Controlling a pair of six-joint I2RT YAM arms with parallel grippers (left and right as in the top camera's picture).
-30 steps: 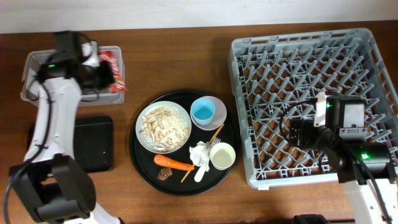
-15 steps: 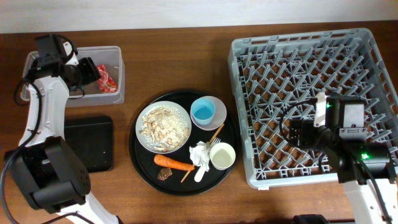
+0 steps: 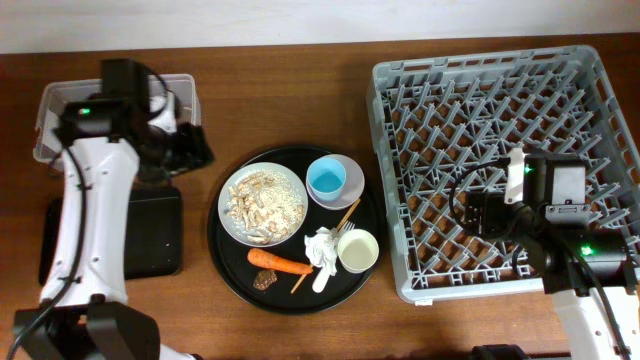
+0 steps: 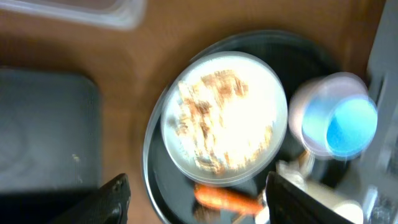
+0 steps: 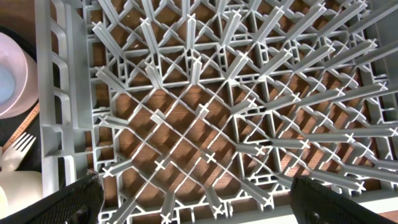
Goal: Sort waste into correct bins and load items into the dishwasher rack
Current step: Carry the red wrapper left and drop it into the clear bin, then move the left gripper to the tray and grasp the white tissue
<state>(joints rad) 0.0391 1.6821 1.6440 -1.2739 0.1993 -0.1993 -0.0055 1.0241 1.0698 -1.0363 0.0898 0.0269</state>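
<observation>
Several waste bits overhead sit on the large round black tray (image 3: 225,255): beige flaky scraps (image 3: 262,200) on the round whitish plate (image 3: 230,205), plus the orange carrot (image 3: 280,263), with the left gripper (image 3: 193,148) hanging just off the rim. Left wrist: fingers (image 4: 115,196) apart, empty, frame blurred, so a fast drop could clip the plate or tip the light blue cup (image 4: 351,121). Right wrist: right gripper (image 5: 199,202) fingers apart, empty, above the grey plastic dishwasher rack (image 5: 205,112); pegs could snag them.
</observation>
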